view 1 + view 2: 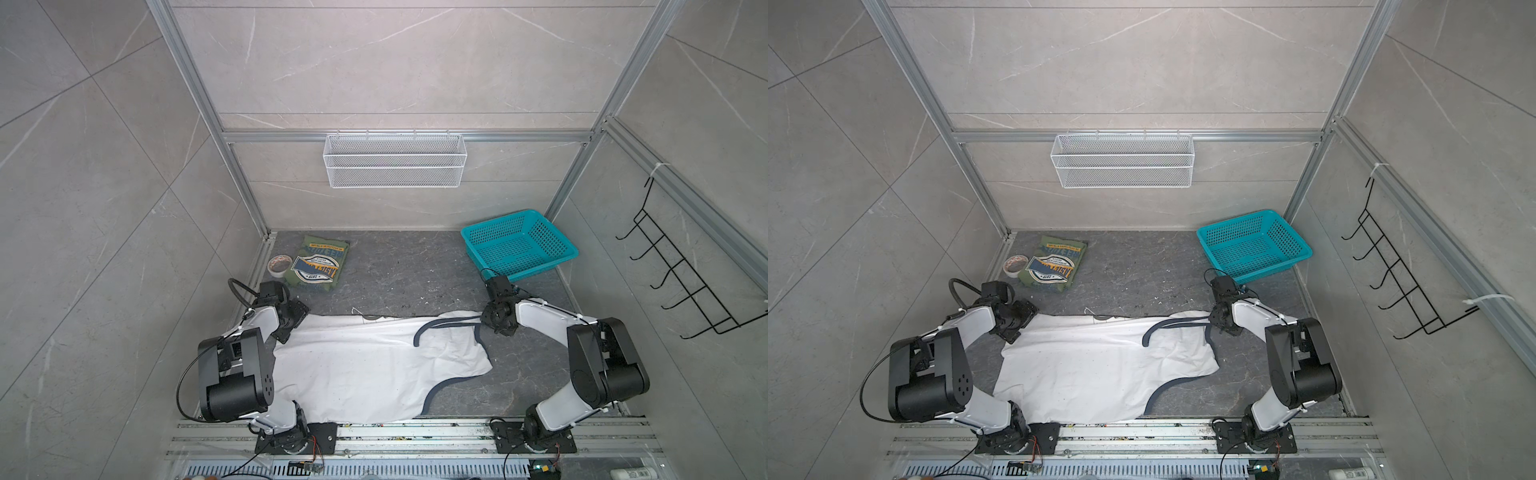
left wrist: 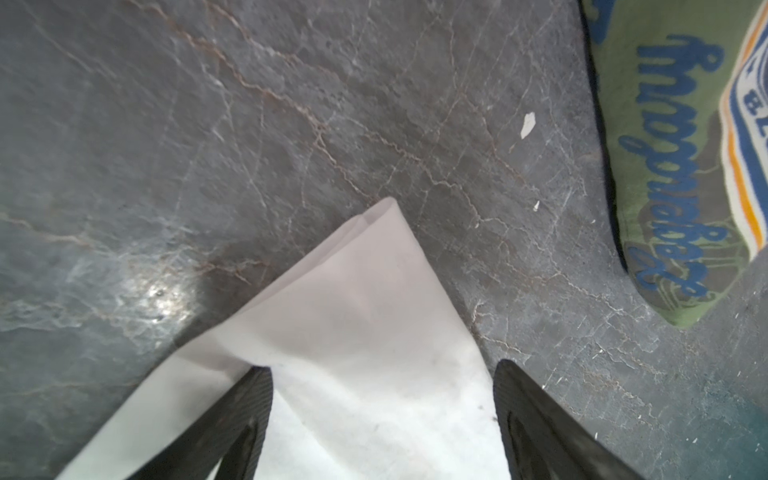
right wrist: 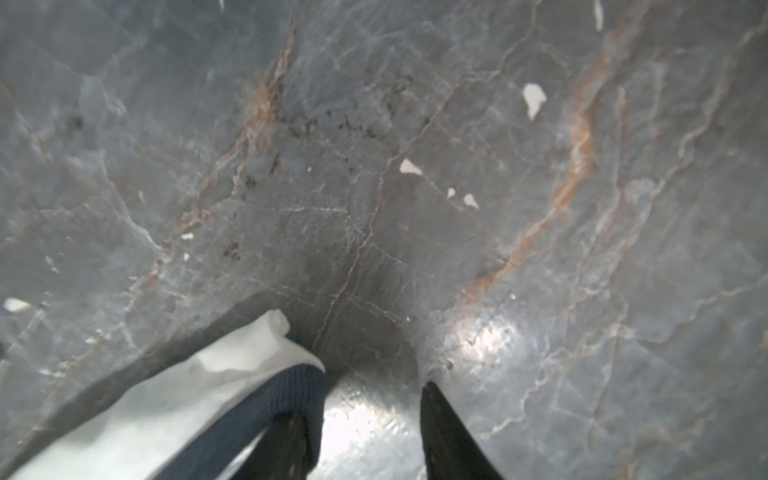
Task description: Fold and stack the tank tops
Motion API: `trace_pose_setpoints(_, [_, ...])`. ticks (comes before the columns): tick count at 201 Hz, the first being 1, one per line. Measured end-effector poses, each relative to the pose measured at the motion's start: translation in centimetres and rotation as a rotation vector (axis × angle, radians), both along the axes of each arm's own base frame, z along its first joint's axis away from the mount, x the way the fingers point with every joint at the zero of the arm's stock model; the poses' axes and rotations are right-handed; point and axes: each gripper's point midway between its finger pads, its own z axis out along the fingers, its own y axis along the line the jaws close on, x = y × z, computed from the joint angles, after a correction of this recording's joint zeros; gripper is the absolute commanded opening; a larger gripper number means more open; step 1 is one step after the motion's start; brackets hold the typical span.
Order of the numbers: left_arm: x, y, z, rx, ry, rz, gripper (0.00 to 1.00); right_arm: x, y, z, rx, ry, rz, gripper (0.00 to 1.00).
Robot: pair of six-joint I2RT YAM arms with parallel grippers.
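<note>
My left gripper: spread wide, gripping nothing. The hem corner of the white tank top lies between the jaws.
My right gripper: jaws apart too; the dark-trimmed strap drapes against one finger, unpinched.
Why so: I judge we sit at opposite ends to lay its far edge straight on the table.
Other top: olive green tank top, folded, far left, well apart — likely the stack's base.
Hard to tell: whether the white top is doubled; one fingertip hides under the strap.

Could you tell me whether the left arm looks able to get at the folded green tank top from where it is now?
Probably yes: the green tank top lies just beyond the open left pincer, with only bare tabletop between them.
</note>
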Motion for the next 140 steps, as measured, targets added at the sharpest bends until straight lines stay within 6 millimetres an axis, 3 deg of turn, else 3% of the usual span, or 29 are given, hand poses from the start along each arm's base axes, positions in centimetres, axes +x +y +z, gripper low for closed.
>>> trace_pose_setpoints(22, [-0.3,-0.6,1.4,0.008,-0.018,-0.016,0.9,-0.4,0.2,2.8,0.012,-0.05,0.034,0.67])
trace_pose_setpoints(48, [0.3,-1.5,5.6,0.034,-0.088,-0.046,0.91,-0.9,1.8,7.1,0.02,-0.139,0.109,0.69])
trace_pose_setpoints(70, [1.5,-2.1,9.8,0.078,-0.183,-0.068,0.89,-1.8,6.1,10.2,0.028,-0.202,0.249,0.66])
trace_pose_setpoints(89, [2.0,-3.7,12.2,0.096,-0.235,-0.114,0.86,-2.9,11.0,11.2,0.067,-0.225,0.393,0.61])
trace_pose_setpoints(111, [2.0,-7.4,11.8,0.091,-0.223,-0.223,0.84,-4.2,17.1,10.3,0.117,-0.192,0.549,0.59])
trace_pose_setpoints(140, [1.5,-11.8,8.2,0.054,-0.118,-0.353,0.83,-5.2,25.0,7.7,0.149,-0.125,0.719,0.58])
